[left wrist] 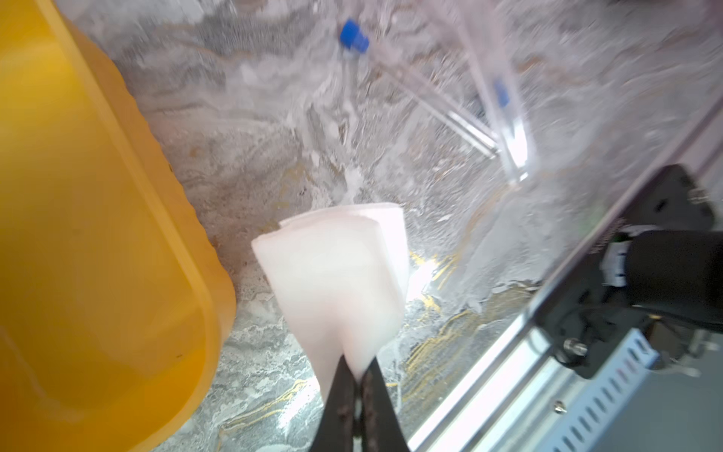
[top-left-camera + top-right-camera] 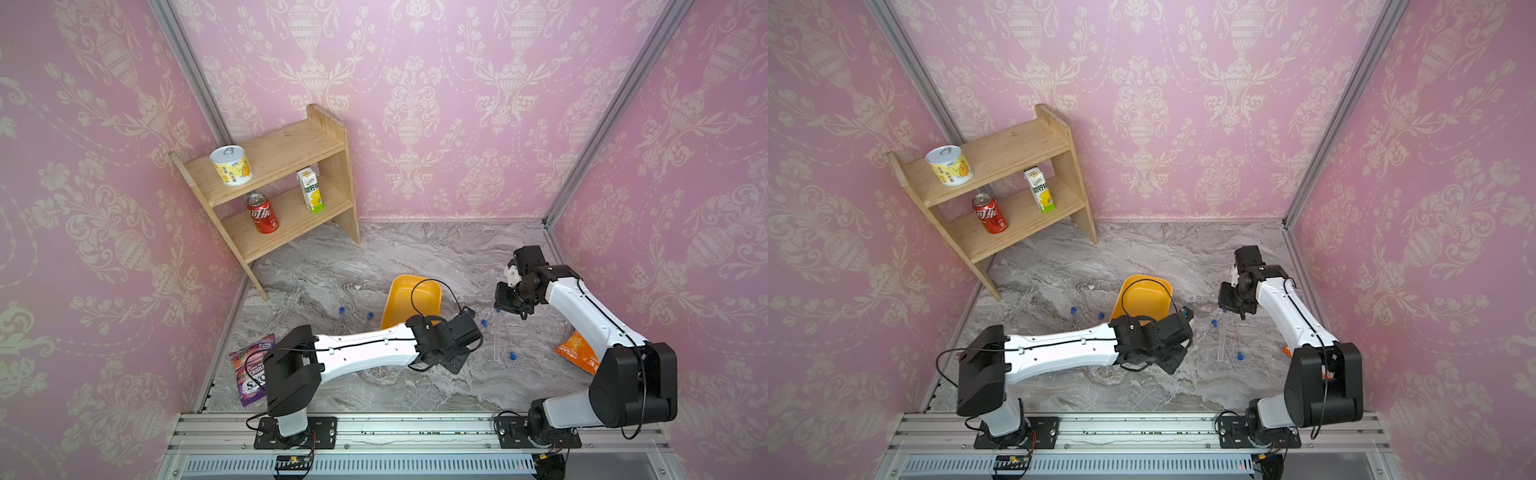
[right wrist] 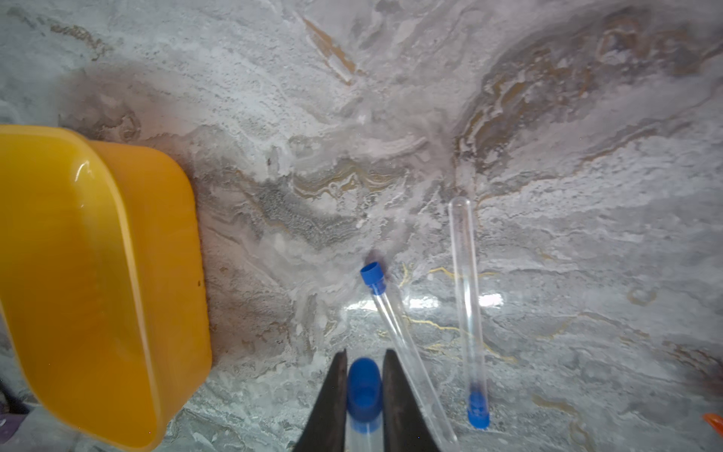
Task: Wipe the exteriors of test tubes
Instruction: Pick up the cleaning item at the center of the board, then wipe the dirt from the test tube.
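Observation:
In the left wrist view my left gripper (image 1: 357, 366) is shut on a folded white wiping pad (image 1: 336, 270), which hangs just above the marble beside the yellow bin (image 1: 98, 235). Blurred test tubes (image 1: 504, 117) lie beyond it, one showing a blue cap (image 1: 354, 37). My right gripper (image 3: 364, 354) is shut on a test tube (image 3: 364, 387) just below its blue cap. Two more test tubes (image 3: 399, 328) (image 3: 465, 297) lie on the marble right beside it. Both top views show further blue-capped tubes (image 2: 341, 310) (image 2: 1073, 311) left of the bin.
The yellow bin (image 2: 415, 291) stands upright at mid-table between the arms. A wooden shelf (image 2: 282, 187) with two cans and a carton fills the back left corner. A purple snack bag (image 2: 249, 374) lies front left, an orange one (image 2: 577, 353) under the right arm.

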`<state>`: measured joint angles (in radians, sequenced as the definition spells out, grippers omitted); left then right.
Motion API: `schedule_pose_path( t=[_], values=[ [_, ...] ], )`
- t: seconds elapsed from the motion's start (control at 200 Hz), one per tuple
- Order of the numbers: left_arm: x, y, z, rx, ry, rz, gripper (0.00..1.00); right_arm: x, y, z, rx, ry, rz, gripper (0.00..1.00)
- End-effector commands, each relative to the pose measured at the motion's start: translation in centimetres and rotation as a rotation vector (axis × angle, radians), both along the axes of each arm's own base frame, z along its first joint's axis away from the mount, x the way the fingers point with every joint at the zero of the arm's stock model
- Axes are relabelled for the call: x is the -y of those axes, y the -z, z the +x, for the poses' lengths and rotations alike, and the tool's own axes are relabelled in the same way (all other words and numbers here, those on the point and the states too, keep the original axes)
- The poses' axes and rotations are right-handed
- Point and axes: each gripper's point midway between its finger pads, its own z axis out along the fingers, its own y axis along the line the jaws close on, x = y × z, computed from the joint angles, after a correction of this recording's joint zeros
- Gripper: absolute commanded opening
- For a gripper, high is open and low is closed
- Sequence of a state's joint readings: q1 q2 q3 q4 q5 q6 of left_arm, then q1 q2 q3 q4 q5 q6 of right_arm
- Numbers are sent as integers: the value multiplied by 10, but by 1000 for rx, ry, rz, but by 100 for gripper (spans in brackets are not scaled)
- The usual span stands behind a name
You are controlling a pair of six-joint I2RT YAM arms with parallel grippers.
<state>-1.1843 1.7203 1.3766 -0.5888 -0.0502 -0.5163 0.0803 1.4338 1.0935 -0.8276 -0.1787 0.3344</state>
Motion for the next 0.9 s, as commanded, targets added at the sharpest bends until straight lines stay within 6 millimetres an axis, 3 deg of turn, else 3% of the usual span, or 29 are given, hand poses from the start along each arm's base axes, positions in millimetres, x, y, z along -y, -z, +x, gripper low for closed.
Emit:
schedule_pose_path(
  t=[0.0, 0.12, 0.295, 0.59, 0.896],
  values=[
    [2, -37, 18, 33, 23, -159, 0, -34, -17, 8, 41, -25, 142, 9],
    [-8, -52, 32, 51, 6, -228, 0, -58, -27, 11, 63, -35, 254, 9],
    [-12, -56, 50, 14, -24, -284, 0, -78, -49, 19, 145, -2, 369, 9],
    [-7, -61, 67, -49, -46, -361, 0, -74, -92, 39, 303, 76, 388, 9],
    [6, -52, 75, -107, -51, -361, 0, -81, -95, 36, 325, 63, 406, 9]
  ],
)
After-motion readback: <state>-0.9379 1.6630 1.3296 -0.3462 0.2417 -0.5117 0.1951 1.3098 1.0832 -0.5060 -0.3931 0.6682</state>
